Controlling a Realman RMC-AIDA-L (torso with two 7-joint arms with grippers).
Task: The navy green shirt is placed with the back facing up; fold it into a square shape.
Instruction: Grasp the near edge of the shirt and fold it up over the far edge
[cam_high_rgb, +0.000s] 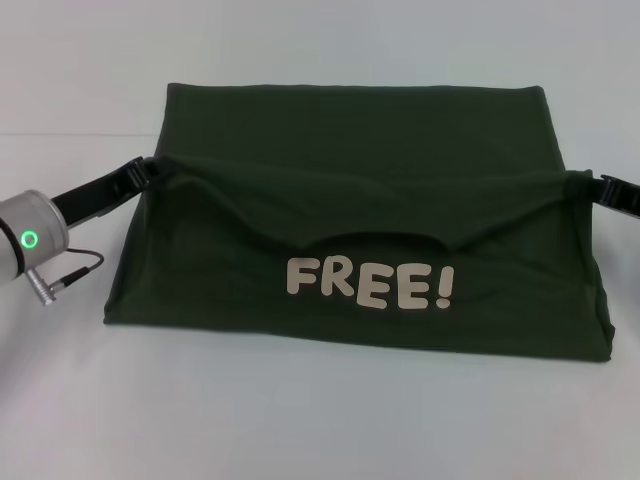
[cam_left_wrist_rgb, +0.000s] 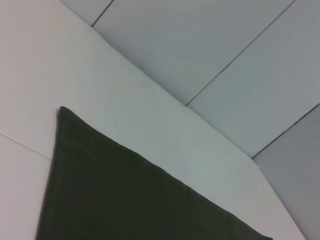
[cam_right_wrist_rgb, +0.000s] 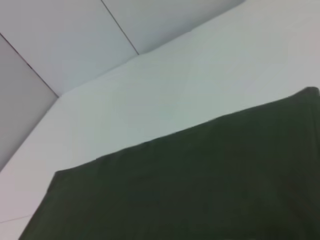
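Head view, shirt (cam_high_rgb: 350, 200) between left claw (cam_high_rgb: 150, 170), right claw (cam_high_rgb: 600, 188)

- The shirt (cam_high_rgb: 350, 140) is dark olive-green, matte, and bears a cream "FREE!" print (cam_high_rgb: 370, 284) on the panel toward 6 o'clock.
- It lies partly folded, a wide rectangle at the middle of the view.
- A fold edge, taut between its 9 and 3 o'clock sides, sags in the middle.
- The neckline curves just above the print.
- Each wrist view shows plain green cloth (cam_left_wrist_rgb: 125, 200) (cam_right_wrist_rgb: 200, 185).

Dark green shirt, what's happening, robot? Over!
Left gripper and right gripper pinch the side edges. Dark olive-green soft shirt half folded, "FREE!" print showing. Nothing in the way.
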